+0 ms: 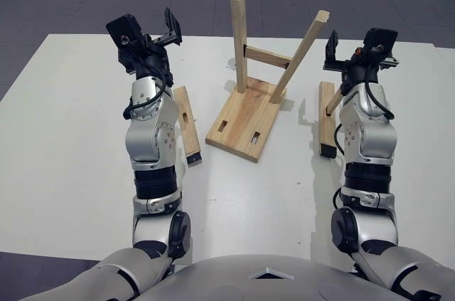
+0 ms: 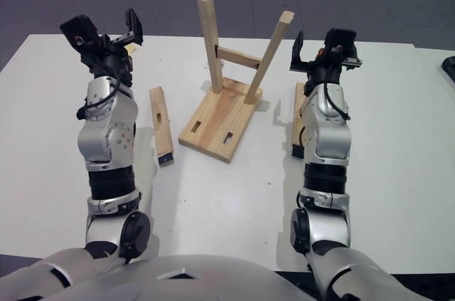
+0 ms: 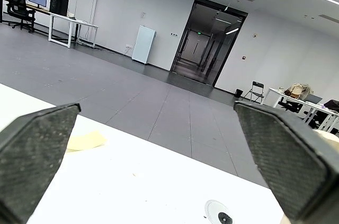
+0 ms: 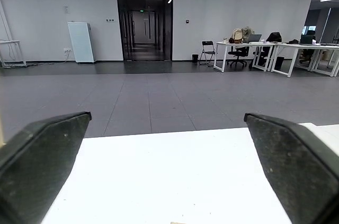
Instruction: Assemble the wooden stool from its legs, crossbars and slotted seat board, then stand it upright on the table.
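The left jaws and the right jaws were both spread wide, gripping nothing, raised above the white surface (image 1: pixel 71 116). Between them lay the slotted seat board (image 1: pixel 238 127), with two legs (image 1: pixel 239 38) and a crossbar (image 1: pixel 269 55) standing at its far end. One loose leg (image 1: pixel 187 124) lay below the left jaws, nearer the robot, and a second loose leg (image 1: pixel 326 119) lay likewise below the right jaws.

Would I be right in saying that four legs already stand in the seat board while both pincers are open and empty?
Not quite: only two legs stand in the seat board, as the left eye view shows; two more lie flat on the table. The left pincer and right pincer are indeed open and empty.
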Robot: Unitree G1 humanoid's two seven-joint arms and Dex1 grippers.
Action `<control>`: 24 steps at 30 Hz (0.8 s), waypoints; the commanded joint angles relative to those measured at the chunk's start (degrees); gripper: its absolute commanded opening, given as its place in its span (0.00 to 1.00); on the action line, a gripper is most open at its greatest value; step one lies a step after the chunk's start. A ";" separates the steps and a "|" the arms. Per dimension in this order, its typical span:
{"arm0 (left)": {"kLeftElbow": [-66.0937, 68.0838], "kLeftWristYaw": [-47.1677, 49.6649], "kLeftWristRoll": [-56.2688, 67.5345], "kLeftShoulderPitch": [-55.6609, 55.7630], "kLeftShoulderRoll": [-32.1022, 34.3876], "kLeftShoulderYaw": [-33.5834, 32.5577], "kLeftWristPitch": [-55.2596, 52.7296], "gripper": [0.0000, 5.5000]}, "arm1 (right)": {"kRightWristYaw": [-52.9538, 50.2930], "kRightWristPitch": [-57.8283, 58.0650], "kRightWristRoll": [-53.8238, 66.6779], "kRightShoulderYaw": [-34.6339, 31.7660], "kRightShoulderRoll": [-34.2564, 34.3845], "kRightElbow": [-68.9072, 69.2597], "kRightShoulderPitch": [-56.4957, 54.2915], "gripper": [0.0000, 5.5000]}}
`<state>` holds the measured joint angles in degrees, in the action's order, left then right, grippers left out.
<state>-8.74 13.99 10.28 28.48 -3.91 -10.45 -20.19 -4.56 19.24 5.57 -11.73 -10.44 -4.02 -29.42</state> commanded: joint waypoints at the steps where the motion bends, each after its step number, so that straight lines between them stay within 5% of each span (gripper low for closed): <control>1: 0.56 0.31 -0.46 0.77 -0.15 0.21 0.21 0.98 | 1.79 -1.59 -0.35 2.29 0.58 -0.11 -2.17 0.98; 11: 0.99 0.32 -0.68 0.82 0.12 0.24 0.42 0.98 | 4.08 -2.85 0.10 4.77 2.56 0.82 -1.97 0.98; 24: 1.36 1.10 -0.86 0.12 0.10 -0.17 0.97 0.98 | -0.17 -4.25 -0.45 -1.52 -2.41 -0.52 -9.33 0.98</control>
<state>-7.68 14.60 10.22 28.50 -3.85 -10.50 -19.48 -4.30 15.68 5.18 -12.35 -11.22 -3.97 -34.50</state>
